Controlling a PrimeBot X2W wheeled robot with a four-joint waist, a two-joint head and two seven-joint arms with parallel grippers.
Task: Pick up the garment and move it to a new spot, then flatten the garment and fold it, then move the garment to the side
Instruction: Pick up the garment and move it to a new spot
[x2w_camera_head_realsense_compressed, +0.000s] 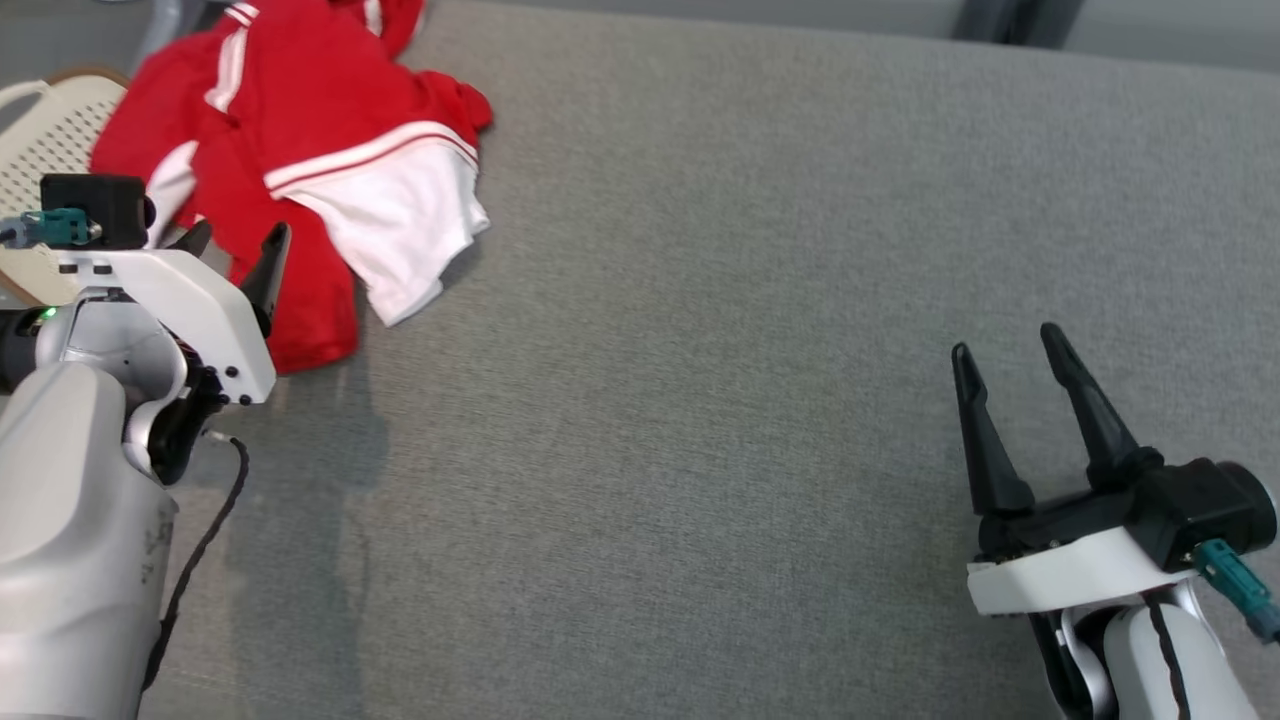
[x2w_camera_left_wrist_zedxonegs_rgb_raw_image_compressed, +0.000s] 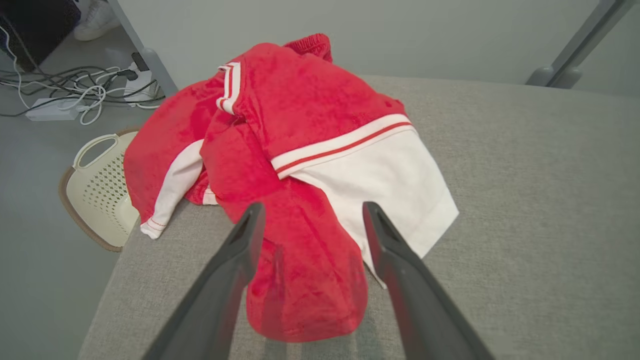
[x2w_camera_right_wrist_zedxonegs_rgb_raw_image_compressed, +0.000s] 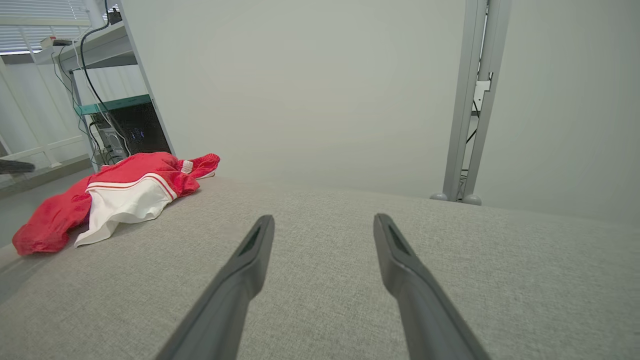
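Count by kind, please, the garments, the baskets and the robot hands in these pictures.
Garment: 1
Basket: 1
Hands: 2 (left hand, right hand)
Total: 4

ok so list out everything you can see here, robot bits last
crumpled fabric garment: one, red with white panels and stripes, far left corner of the table
fabric-covered table: one, grey, in front of the robot
perforated plastic basket: one, cream, on the floor by the table's left edge
power strip with tangled cables: one, white, cables black and white, on the floor beyond the basket
metal post: one, grey, behind the table's far right
computer tower: one, black, under a shelf beyond the garment
left gripper: one, dark fingers, open, at the garment's near red edge
right gripper: one, dark fingers, open, over bare table, near right
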